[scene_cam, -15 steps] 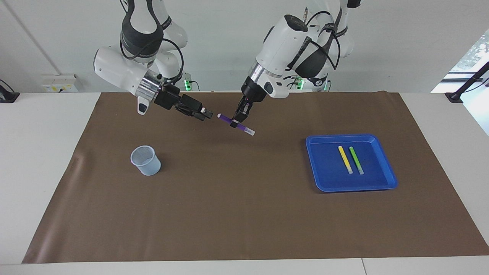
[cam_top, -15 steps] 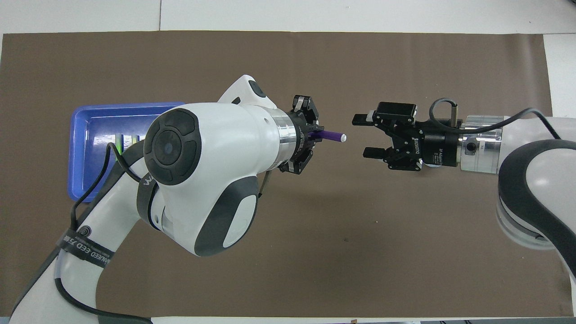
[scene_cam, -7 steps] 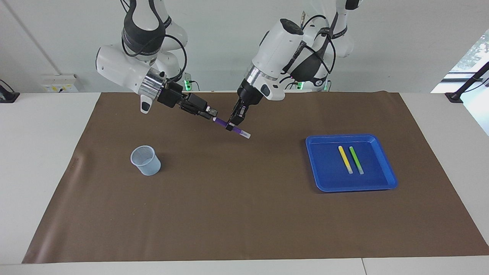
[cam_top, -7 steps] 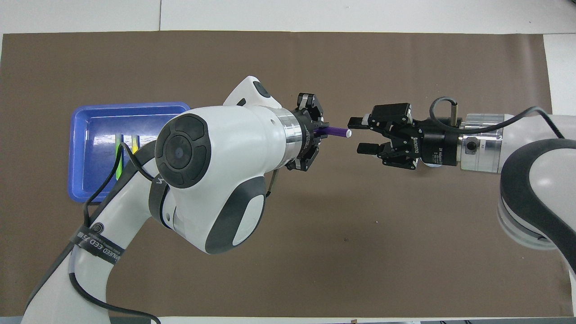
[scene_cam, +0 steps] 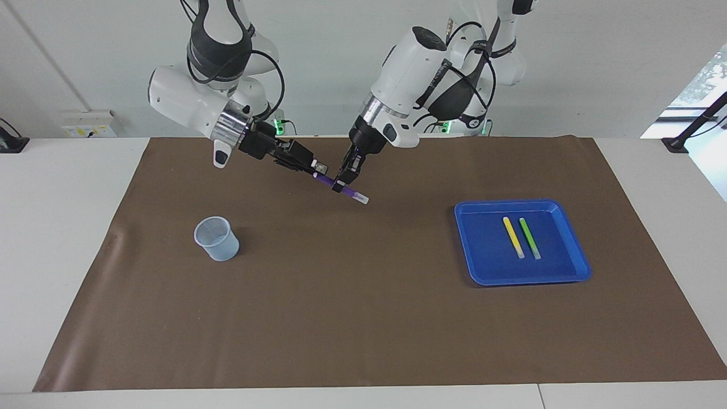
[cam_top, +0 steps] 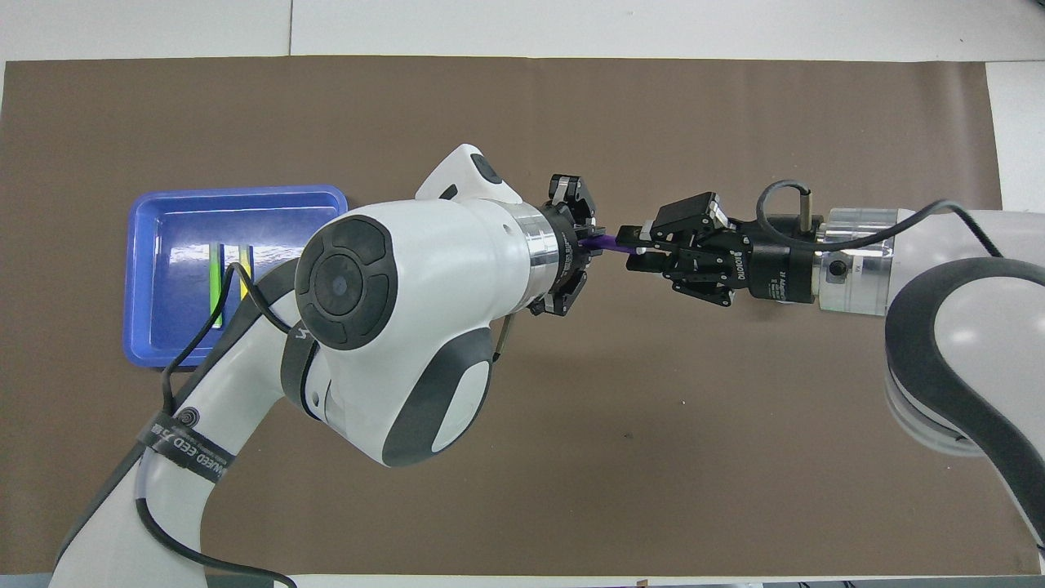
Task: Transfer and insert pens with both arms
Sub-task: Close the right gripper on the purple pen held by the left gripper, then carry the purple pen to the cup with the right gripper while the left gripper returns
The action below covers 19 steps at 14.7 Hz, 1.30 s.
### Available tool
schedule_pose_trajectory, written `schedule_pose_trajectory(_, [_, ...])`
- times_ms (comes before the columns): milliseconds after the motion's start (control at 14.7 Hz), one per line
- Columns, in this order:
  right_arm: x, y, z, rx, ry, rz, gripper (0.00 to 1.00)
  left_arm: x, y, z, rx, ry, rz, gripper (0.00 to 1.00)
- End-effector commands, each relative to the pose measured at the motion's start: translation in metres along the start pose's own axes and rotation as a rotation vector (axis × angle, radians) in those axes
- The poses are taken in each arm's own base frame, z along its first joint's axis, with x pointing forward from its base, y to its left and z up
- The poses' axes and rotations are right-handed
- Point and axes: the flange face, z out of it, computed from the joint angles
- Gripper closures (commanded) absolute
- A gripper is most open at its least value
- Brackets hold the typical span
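Observation:
My left gripper [scene_cam: 342, 184] is shut on the purple pen [scene_cam: 355, 194] and holds it slanted in the air over the brown mat, pale cap end lowest. My right gripper [scene_cam: 319, 169] comes in from the right arm's end and sits at the pen's upper, free end. In the overhead view the pen [cam_top: 608, 240] spans the short gap between the left gripper [cam_top: 589, 242] and the right gripper [cam_top: 633, 247]. The yellow pen [scene_cam: 513, 237] and the green pen [scene_cam: 530, 238] lie side by side in the blue tray [scene_cam: 488, 272].
A pale translucent cup [scene_cam: 217, 238] stands upright on the brown mat [scene_cam: 363, 318] toward the right arm's end. The blue tray [cam_top: 163, 237] lies toward the left arm's end, partly covered by the left arm in the overhead view.
My right gripper has moved toward the left gripper and reached the pen's free end. My left gripper with the pen has shifted slightly toward the right arm.

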Motion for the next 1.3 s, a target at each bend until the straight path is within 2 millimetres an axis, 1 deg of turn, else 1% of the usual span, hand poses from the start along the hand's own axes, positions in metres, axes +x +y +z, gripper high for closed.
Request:
schedule_pose_trajectory(0, [-0.001, -0.005, 0.001, 0.016, 0.008, -0.016, 0.62, -0.009, -0.009, 0.004, 0.008, -0.013, -0.006, 1.0])
schedule_pose_trajectory(273, [0.002, -0.003, 0.002, 0.015, 0.009, -0.013, 0.63, -0.009, -0.009, 0.004, 0.011, -0.012, -0.004, 1.0])
schedule_pose_trajectory(341, [0.002, -0.004, 0.001, 0.016, 0.012, -0.013, 0.78, -0.009, -0.009, 0.004, 0.013, -0.012, -0.004, 1.0])
schedule_pose_trajectory(409, [0.003, -0.004, 0.001, 0.017, 0.015, -0.013, 0.99, -0.009, -0.01, 0.005, 0.014, -0.01, -0.002, 1.0])
schedule_pose_trajectory(545, [0.003, -0.009, 0.0, 0.022, 0.016, -0.017, 1.0, -0.008, -0.011, 0.005, 0.018, -0.008, -0.001, 1.0])
schedule_pose_trajectory(955, [0.006, -0.009, -0.003, 0.023, 0.02, -0.017, 1.0, -0.006, -0.013, 0.006, 0.035, -0.002, 0.009, 1.0])
schedule_pose_trajectory(1159, [0.008, -0.015, -0.004, 0.013, 0.019, -0.036, 1.0, -0.005, -0.013, 0.006, 0.041, 0.007, 0.027, 1.0])
schedule_pose_trajectory(1227, [0.009, -0.017, -0.005, 0.008, 0.021, -0.045, 1.0, -0.004, -0.013, 0.006, 0.044, 0.01, 0.059, 0.33])
